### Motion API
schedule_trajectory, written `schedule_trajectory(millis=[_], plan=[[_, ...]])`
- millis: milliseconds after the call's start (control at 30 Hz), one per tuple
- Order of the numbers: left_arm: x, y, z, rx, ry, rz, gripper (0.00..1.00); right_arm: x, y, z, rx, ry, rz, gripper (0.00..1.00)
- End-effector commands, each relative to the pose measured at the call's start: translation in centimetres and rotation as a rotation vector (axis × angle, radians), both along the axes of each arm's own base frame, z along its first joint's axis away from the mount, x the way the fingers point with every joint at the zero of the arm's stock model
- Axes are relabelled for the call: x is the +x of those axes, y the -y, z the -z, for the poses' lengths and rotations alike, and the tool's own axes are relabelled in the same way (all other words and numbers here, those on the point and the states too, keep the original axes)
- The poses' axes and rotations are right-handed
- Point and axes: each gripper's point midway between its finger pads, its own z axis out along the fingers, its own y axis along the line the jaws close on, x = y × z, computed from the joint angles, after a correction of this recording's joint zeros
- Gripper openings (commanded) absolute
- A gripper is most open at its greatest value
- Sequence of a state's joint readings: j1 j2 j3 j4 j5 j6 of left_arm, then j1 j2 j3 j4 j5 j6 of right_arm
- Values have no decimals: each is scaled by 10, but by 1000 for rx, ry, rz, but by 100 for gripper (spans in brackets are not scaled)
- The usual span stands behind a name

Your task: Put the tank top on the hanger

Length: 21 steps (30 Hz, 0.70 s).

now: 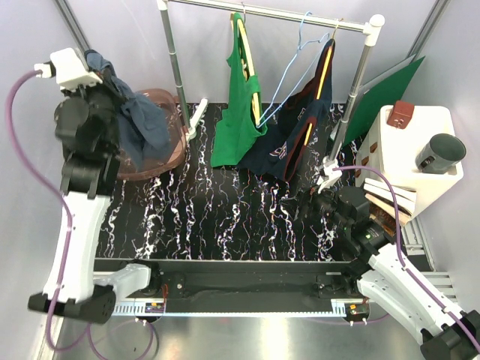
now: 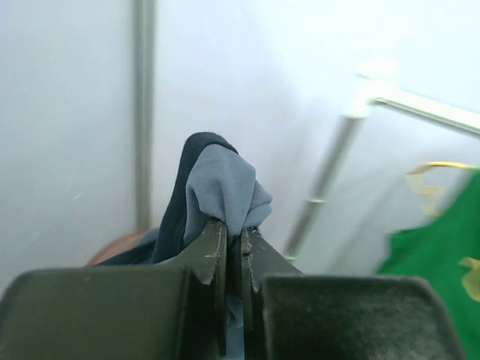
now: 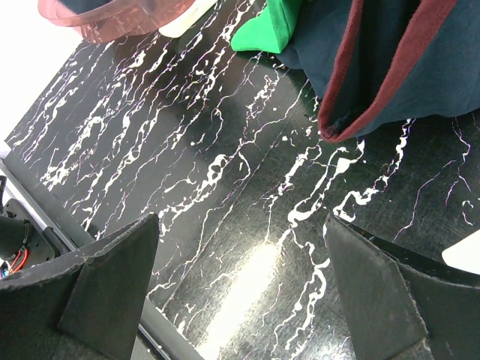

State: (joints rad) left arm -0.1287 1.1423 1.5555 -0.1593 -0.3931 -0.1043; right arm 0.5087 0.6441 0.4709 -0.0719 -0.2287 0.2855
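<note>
The slate blue-grey tank top [image 1: 139, 120] hangs bunched from my left gripper [image 1: 105, 75], raised high at the far left above a reddish basket. In the left wrist view the jaws are pressed together on a fold of the tank top [image 2: 221, 187], with my left gripper [image 2: 233, 234] shut on it. The thin light-blue hanger [image 1: 294, 64] hangs bare on the white rail [image 1: 270, 11], between a green top and a dark navy top. My right gripper [image 3: 240, 232] stands open and bare over the black marbled mat, at the right in the top view [image 1: 328, 180].
A bright green tank top [image 1: 238, 105] and a dark navy top [image 1: 296, 127] hang on yellow hangers on the rail. A reddish translucent basket [image 1: 161, 139] sits far left. A white box [image 1: 416, 161] with a dark cup [image 1: 440, 152] stands at the right, and a green board [image 1: 382, 94] leans behind it.
</note>
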Motion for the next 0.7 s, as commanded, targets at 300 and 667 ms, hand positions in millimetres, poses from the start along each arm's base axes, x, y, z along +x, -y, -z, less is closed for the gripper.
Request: schedule_trajectory(millis=[300,667], plan=[[-79,108,-122,141,284,465,0,5,-1,-5,15,20,15,100],[-85,144,-96,27,237,656,0,8,0,-1,3,7,29,100]])
